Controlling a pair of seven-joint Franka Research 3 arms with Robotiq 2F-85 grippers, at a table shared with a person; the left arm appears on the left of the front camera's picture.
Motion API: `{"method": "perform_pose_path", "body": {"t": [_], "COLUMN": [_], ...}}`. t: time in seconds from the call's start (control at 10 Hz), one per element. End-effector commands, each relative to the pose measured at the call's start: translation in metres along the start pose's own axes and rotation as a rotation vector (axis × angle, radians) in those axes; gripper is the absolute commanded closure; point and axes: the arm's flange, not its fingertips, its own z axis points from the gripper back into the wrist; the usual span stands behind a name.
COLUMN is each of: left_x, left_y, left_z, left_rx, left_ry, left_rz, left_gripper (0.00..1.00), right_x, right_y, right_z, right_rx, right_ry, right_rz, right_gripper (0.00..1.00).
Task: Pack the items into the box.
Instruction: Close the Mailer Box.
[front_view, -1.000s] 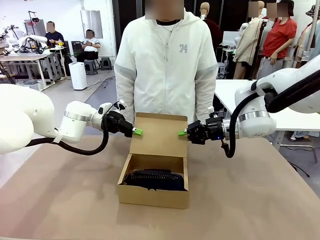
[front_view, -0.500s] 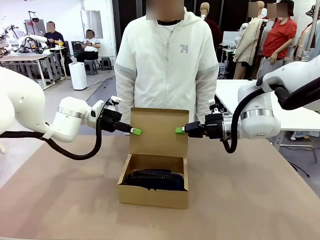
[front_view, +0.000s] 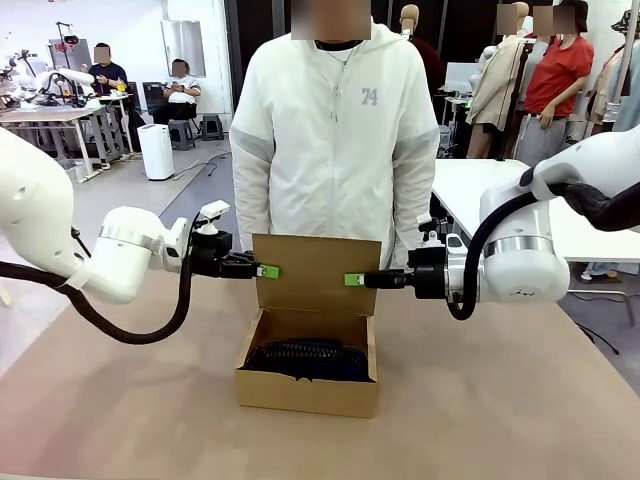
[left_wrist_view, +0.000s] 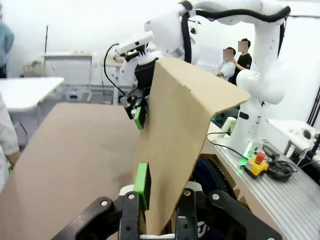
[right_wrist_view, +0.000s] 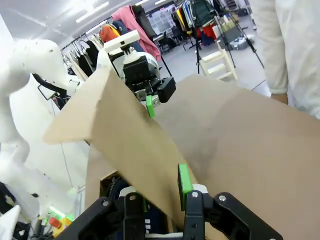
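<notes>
The box (front_view: 308, 378) sits at table centre, open, with a dark ridged item (front_view: 306, 358) lying in it; which of the items it is cannot be told. The lid (front_view: 316, 272) is raised at the box's 12 o'clock side, near upright and leaning slightly over the opening.

The lid's two side edges are pinched. At its 9 o'clock edge the left gripper (front_view: 264, 271) is clamped narrow on the cardboard; in the left wrist view the flap (left_wrist_view: 185, 145) passes between the green pads (left_wrist_view: 142, 180). At the 3 o'clock edge the right gripper (front_view: 352, 280) is likewise closed narrow on the flap, seen between its fingers (right_wrist_view: 184, 181) in the right wrist view. Both arms are held roughly level, pointing inward at each other.

A person in a white jacket (front_view: 330, 130) stands just beyond the box at 12 o'clock, arms down.

The step in hand is judged to be the closing of the lid, packing being largely done. The next move calls for both grippers to be swung together toward 6 o'clock and downward about the hinge, kept level so the flap is not twisted or torn.
</notes>
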Motion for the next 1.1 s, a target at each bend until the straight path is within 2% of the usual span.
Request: {"method": "perform_pose_path", "body": {"t": [0.0,0.1,0.2,0.3,0.6,0.8,1.0], "left_x": [-0.01,-0.013,-0.015,-0.015,-0.015,-0.018,-0.023], "left_y": [-0.02,-0.025,-0.029,-0.033,-0.044,-0.064,-0.092], "left_z": [-0.008,-0.012,-0.015,-0.015,-0.008,0.005,0.023], "left_rx": [-0.012,-0.019,-0.031,-0.034,-0.025,0.008,0.075], "left_ry": [-0.022,-0.024,-0.026,-0.01,-0.011,-0.017,0.037], "left_rz": [-0.125,-0.16,-0.178,-0.196,-0.23,-0.24,-0.235], "left_gripper": [0.72,0.72,0.23,0.0,0.0,0.0,0.0], "right_x": [-0.01,-0.013,-0.015,-0.017,-0.022,-0.033,-0.045], "right_y": [0.008,0.008,0.007,0.006,0.006,0.014,0.025], "right_z": [-0.003,-0.002,-0.004,-0.006,0.0,0.024,0.06], "right_rx": [-0.021,-0.02,-0.014,-0.007,0.041,0.06,0.019], "right_ry": [-0.045,-0.049,-0.05,-0.045,-0.024,-0.013,-0.012], "right_rz": [0.088,0.107,0.113,0.116,0.085,0.063,0.065], "right_gripper": [0.66,0.66,0.5,0.0,0.0,0.0,0.0]}}
